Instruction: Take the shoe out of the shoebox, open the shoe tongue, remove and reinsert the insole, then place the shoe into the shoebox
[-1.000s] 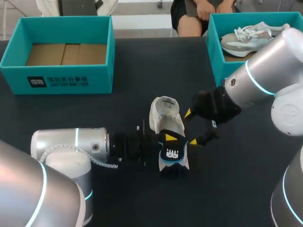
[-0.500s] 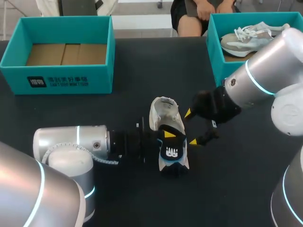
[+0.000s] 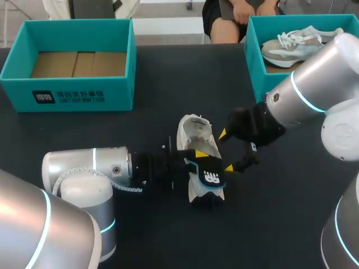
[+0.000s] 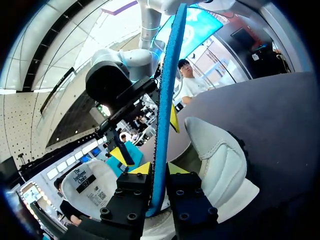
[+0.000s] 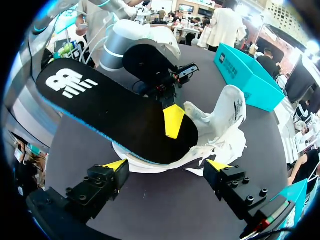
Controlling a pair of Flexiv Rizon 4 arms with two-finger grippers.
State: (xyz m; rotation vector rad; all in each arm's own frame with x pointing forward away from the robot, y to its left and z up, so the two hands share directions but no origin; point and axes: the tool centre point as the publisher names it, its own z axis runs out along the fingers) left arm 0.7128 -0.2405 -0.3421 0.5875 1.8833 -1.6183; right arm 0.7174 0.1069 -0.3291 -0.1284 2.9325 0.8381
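A white shoe (image 3: pixel 194 137) lies on the black table, heel end toward the far side. A black insole (image 3: pixel 208 178) with a blue edge sticks out over its near end. My left gripper (image 3: pixel 197 159) comes in from the left and is shut on the insole; in the left wrist view the insole (image 4: pixel 164 115) stands edge-on between the fingers of the left gripper (image 4: pixel 159 170). My right gripper (image 3: pixel 226 151) is open just right of the shoe. In the right wrist view the right gripper (image 5: pixel 166 165) straddles the side of the shoe (image 5: pixel 227 117), under the insole (image 5: pixel 107 102).
An empty teal shoebox (image 3: pixel 70 96) stands at the back left. A second teal shoebox (image 3: pixel 255 67) at the back right holds a grey shoe (image 3: pixel 297 43). The left arm's silver body (image 3: pixel 84 171) lies across the near left of the table.
The insole has swung a little to the right and tilted over the shoe's near end, with my left gripper shifting slightly right. The right arm has stayed still.
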